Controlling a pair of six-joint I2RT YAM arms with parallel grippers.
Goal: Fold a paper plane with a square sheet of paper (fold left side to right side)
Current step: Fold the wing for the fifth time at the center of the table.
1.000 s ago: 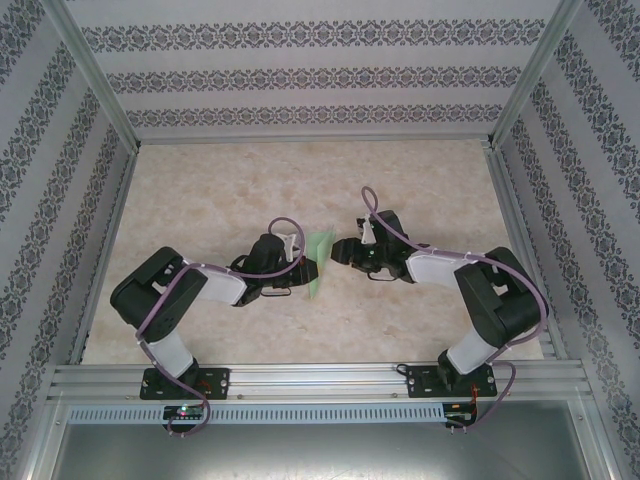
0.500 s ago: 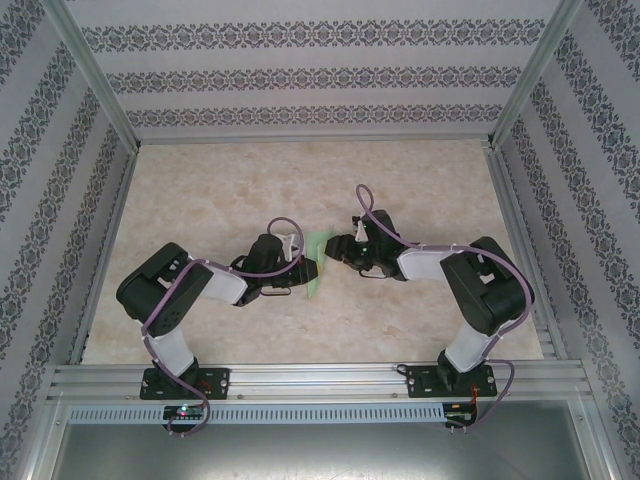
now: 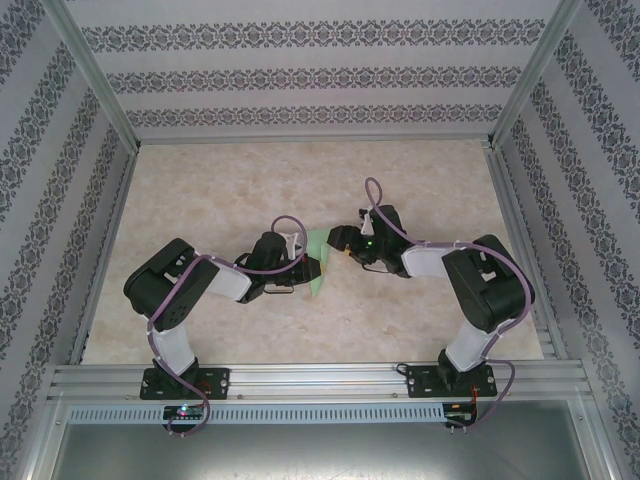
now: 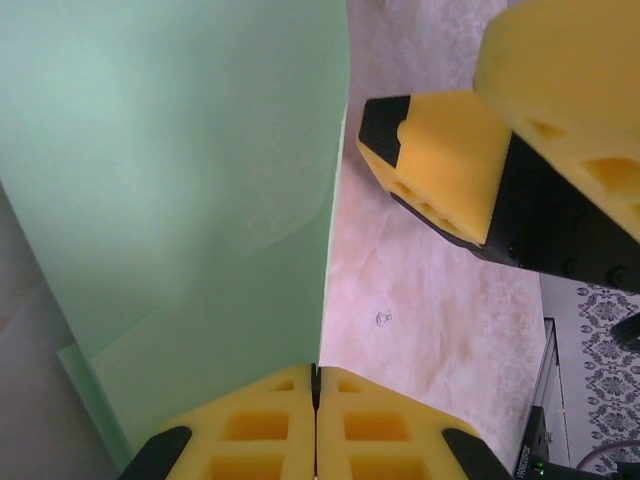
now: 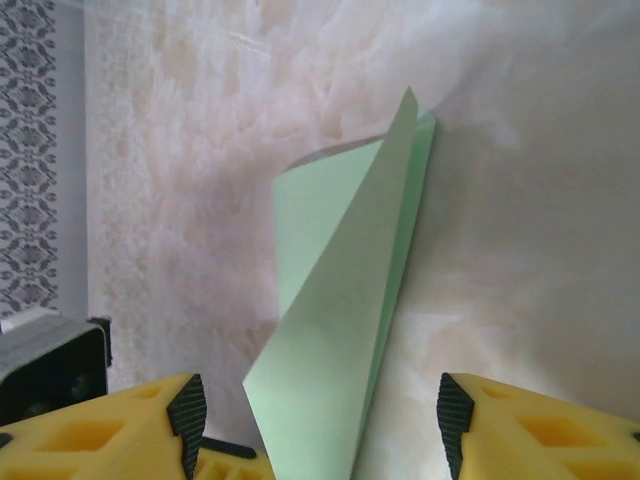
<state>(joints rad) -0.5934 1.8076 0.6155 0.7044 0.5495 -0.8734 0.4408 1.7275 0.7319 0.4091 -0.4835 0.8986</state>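
The square sheet of paper [image 3: 318,265], pale green and folded over into a narrow pointed shape, sits mid-table between both grippers. My left gripper [image 3: 304,264] reaches over it to its right edge. In the left wrist view its yellow fingers [image 4: 260,425] are pressed together, and the paper [image 4: 180,160] runs by its edge into their seam. My right gripper [image 3: 336,243] is open just right of the paper's far end. In the right wrist view the paper [image 5: 340,300] lies between its spread fingers [image 5: 186,412] without touching them. The right gripper's fingers [image 4: 440,165] also show in the left wrist view.
The marbled tabletop [image 3: 240,190] has room behind and to both sides of the arms. Aluminium rails [image 3: 320,381] frame the table, with patterned walls [image 3: 320,75] around it.
The right gripper has opened wider and shifted a little away from me and to the left, beside the paper. The left gripper has stayed shut at the paper's edge.
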